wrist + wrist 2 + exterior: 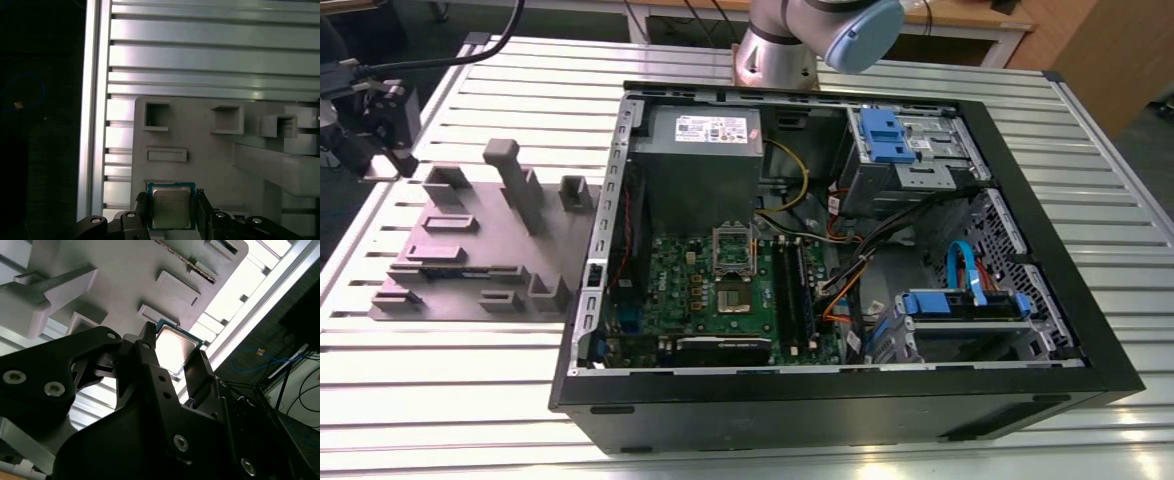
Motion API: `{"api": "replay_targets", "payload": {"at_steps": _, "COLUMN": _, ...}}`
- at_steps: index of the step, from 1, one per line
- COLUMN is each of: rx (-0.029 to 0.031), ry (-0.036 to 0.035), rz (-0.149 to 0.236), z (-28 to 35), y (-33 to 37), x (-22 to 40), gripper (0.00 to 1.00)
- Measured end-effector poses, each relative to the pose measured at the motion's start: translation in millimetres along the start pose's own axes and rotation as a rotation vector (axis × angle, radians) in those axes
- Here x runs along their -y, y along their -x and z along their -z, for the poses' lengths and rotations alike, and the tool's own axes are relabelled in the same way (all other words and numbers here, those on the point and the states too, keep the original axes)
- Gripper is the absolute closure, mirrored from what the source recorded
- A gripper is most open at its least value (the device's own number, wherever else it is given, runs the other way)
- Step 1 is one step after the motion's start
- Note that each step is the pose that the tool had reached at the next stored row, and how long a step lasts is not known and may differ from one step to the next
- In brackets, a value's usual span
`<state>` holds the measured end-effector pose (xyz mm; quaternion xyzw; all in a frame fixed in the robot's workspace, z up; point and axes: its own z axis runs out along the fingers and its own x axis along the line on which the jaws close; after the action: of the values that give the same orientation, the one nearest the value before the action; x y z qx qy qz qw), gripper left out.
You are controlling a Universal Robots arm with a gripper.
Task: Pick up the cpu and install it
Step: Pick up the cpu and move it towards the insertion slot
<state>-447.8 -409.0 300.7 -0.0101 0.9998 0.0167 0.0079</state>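
Two fingers (141, 212) of the hand (175, 349) are clamped on opposite edges of the cpu (171, 206). In both wrist views the chip sits between them, silver top showing, seen against the grey-purple fixture block (480, 240). It is clear of the block.

In the exterior view the hand is at the far left of the desk (454, 400), well apart from the open computer case (854, 400) toward the exterior view's right.

The grip takes only the thin rim, so a jolt could probably tilt or drop the chip. The socket (734, 262) on the green motherboard (707, 300) lies deep inside the case, near loose cables (854, 270). A low path risks striking the case wall, and a rotated or skewed chip pressed down would likely damage the socket's contacts.
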Motion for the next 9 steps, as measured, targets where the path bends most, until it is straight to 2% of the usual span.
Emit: {"api": "replay_targets", "payload": {"at_steps": 9, "rx": 0.0, "ry": 0.0, "rz": 0.0, "z": 3.0, "y": 0.1, "x": -0.1, "gripper": 0.53}}
